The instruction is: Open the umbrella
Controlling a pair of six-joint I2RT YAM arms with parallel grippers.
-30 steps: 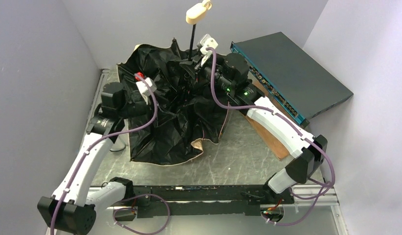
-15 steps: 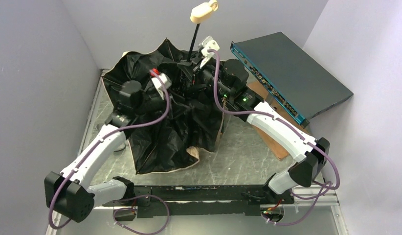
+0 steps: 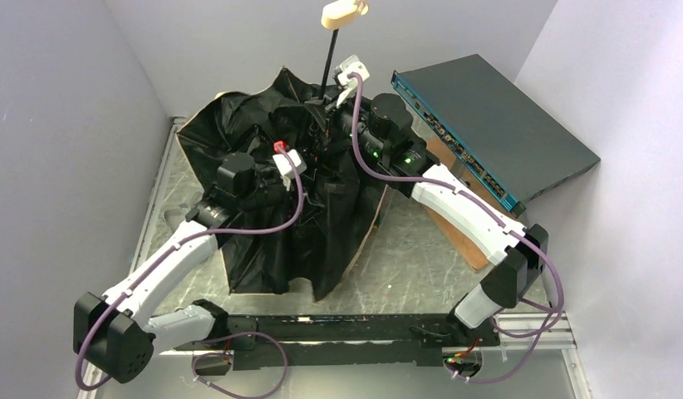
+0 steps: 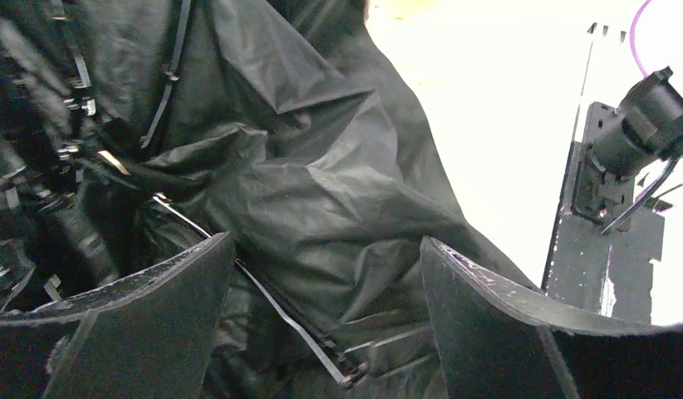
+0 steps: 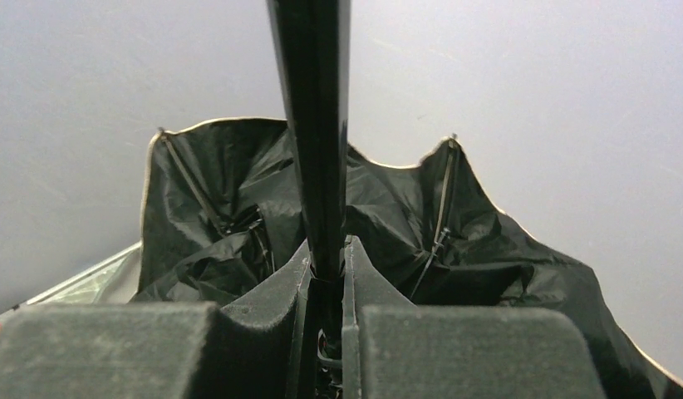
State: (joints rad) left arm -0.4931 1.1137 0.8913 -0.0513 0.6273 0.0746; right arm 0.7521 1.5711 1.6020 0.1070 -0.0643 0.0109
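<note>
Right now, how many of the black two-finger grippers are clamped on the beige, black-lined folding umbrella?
1. The right gripper is shut on the umbrella's thin black shaft, below the cream plastic handle. The left gripper hangs open over the black lining, gripping nothing.

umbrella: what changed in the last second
The left arm swung inward over the umbrella, whose canopy stayed about as widely spread, only its folds and near edge shifting; the left end effector hangs open above the fabric. The right end effector stayed shut on the shaft, handle up.
</note>
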